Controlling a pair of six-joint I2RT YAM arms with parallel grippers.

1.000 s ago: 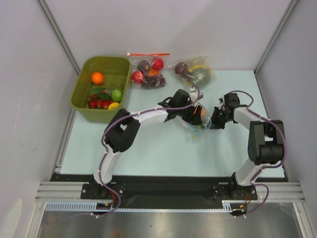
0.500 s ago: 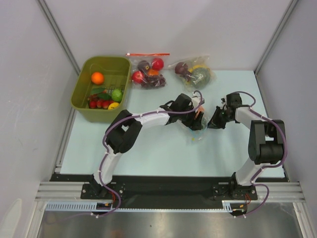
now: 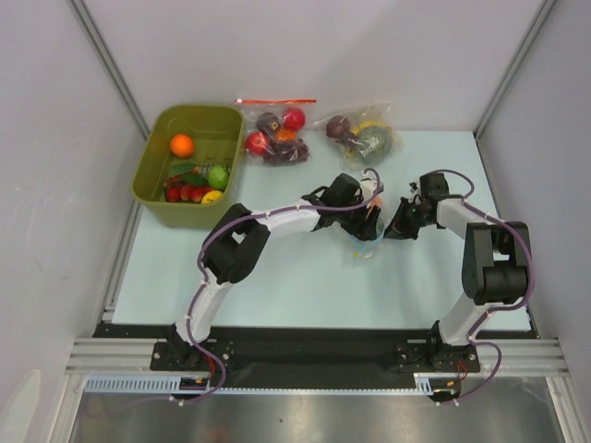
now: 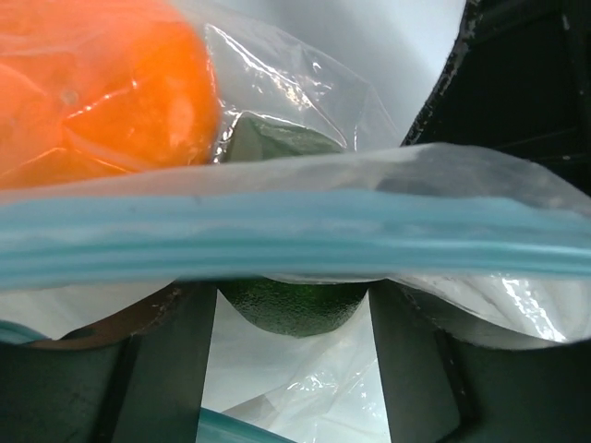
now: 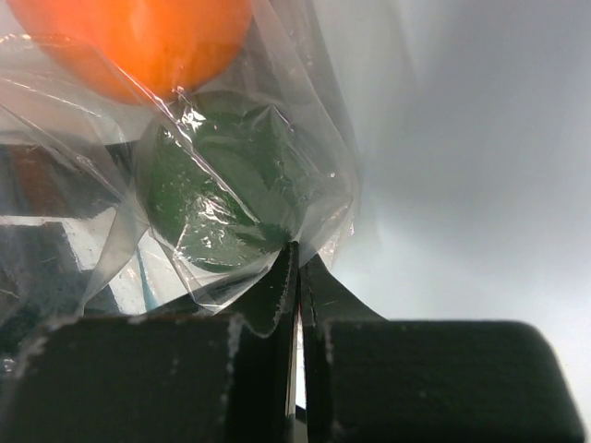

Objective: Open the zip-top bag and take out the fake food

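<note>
The zip-top bag (image 3: 367, 244) hangs crumpled between my two grippers at mid-table. In the left wrist view its light-blue zip strip (image 4: 277, 240) runs across the frame. My left gripper (image 3: 370, 221) reaches into the bag; its fingers (image 4: 157, 360) stand close on either side of a dark green fruit (image 4: 291, 309). An orange fruit (image 4: 92, 83) lies beside it in the bag. My right gripper (image 5: 297, 254) is shut on a fold of the bag's plastic. Above it the dark green fruit (image 5: 212, 194) and the orange fruit (image 5: 138, 37) show through the plastic.
An olive bin (image 3: 145, 175) at the back left holds an orange fruit (image 3: 182, 145), green and yellow fruits and red tomatoes. Two other filled clear bags lie at the back: one with a red-orange zip (image 3: 275, 129), one with purple and green fruit (image 3: 363, 134).
My left gripper has moved a little lower, with hardly any sideways shift. The bag has bunched up and lies closer between them. The right gripper has barely moved.
</note>
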